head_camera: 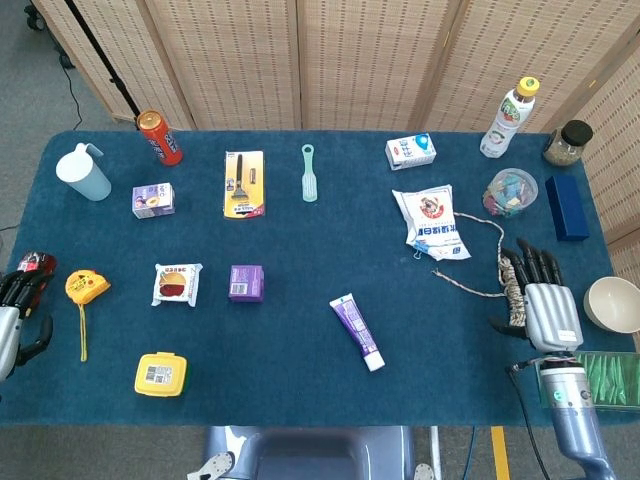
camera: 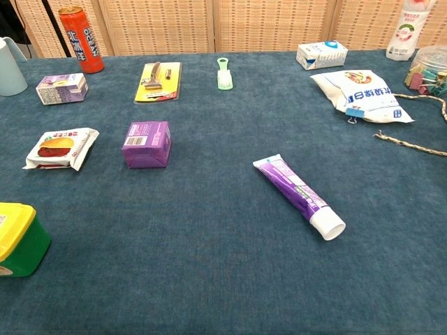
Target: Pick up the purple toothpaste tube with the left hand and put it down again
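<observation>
"OCEAN" in white down the red can (camera: 80, 29).

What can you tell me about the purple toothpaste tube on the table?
The toothpaste tube is purple with a white cap and a pale printed strip along its length. It looks like soft plastic, a bit flattened at the crimped end. It lies flat on the blue cloth, slanted, with the cap pointing toward the near edge and to the right in the picture. The cap is on. Nothing touches it but the cloth, and no robot hand is near it.
</observation>
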`<state>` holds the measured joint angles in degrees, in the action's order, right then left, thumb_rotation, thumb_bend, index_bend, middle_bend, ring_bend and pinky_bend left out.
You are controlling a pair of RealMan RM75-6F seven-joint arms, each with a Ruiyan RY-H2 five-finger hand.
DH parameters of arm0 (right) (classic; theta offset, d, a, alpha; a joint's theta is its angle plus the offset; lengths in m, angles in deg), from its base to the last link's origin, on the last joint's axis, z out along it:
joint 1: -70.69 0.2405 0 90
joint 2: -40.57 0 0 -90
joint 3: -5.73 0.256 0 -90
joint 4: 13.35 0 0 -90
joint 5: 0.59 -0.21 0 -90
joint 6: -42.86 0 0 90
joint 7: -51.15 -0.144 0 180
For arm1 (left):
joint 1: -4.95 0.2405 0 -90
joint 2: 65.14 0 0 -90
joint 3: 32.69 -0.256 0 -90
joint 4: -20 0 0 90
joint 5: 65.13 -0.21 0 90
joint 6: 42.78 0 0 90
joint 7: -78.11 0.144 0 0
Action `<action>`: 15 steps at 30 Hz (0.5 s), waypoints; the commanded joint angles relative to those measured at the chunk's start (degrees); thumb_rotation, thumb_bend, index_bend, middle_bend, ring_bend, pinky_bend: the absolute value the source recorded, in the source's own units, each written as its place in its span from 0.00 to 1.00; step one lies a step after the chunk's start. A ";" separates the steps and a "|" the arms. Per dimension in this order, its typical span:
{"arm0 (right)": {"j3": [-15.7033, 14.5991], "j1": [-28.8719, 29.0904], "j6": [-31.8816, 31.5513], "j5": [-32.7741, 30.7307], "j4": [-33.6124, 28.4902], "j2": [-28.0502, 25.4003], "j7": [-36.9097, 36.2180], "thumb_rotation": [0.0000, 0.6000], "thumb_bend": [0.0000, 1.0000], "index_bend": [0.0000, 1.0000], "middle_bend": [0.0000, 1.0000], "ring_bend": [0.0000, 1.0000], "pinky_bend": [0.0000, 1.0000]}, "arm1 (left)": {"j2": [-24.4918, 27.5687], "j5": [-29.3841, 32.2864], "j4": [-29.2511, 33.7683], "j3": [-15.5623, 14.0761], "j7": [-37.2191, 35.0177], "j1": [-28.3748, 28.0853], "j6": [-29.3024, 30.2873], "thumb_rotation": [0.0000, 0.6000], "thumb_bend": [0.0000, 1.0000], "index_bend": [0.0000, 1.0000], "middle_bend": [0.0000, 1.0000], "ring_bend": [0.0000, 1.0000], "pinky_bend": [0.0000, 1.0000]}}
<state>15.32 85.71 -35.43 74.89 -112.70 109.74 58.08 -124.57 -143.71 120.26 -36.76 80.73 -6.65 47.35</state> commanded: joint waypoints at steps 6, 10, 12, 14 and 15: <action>-1.75 -2.53 -2.82 1.65 -2.39 -1.44 1.24 1.00 0.00 0.10 0.01 0.00 0.00 | -0.48 -3.18 0.26 -0.21 -1.01 2.17 0.57 1.00 0.50 0.20 0.18 0.12 0.21; -1.93 -2.91 -3.15 2.13 -2.14 -1.50 0.61 1.00 0.00 0.10 0.01 0.00 0.00 | -0.10 -3.78 0.74 0.20 -0.51 2.50 0.36 1.00 0.50 0.21 0.18 0.12 0.21; -1.99 -3.15 -3.41 2.33 -1.92 -1.38 0.21 1.00 0.00 0.10 0.01 0.00 0.00 | 0.37 -4.10 1.26 0.40 0.03 2.72 0.30 1.00 0.50 0.21 0.19 0.12 0.21; -2.10 -3.34 -3.51 2.64 -1.68 -1.34 -0.35 1.00 0.00 0.09 0.01 0.00 0.00 | 1.02 -4.11 1.85 0.80 0.16 3.20 0.61 1.00 0.50 0.21 0.19 0.12 0.21; -2.13 -3.37 -3.50 2.79 -1.57 -1.35 -0.48 1.00 0.00 0.09 0.01 0.00 0.00 | 1.18 -4.09 2.00 0.93 0.13 3.36 0.57 1.00 0.50 0.21 0.19 0.12 0.21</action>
<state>13.23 82.40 -38.91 77.58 -114.36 108.38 57.70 -123.55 -147.80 122.08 -35.99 80.84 -3.47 47.88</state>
